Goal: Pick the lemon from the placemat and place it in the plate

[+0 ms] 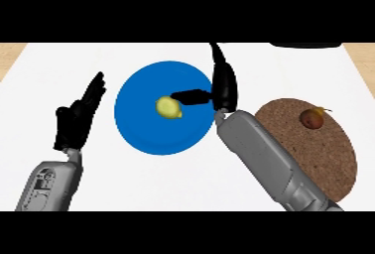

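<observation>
A yellow lemon [168, 107] lies on the blue plate [147, 131] near its middle. My right hand [223, 87] hovers at the plate's right rim, fingers straight and pointing up the view, its thumb reaching left to just beside the lemon; the hand is open and not curled round the fruit. The brown round placemat [322, 154] lies to the right, partly under my right forearm. My left hand [79, 116] rests open to the left of the plate, fingers up.
A small brown fruit [313, 118] with a stem sits on the upper part of the placemat. A dark object [306, 44] shows at the top right edge of the white counter.
</observation>
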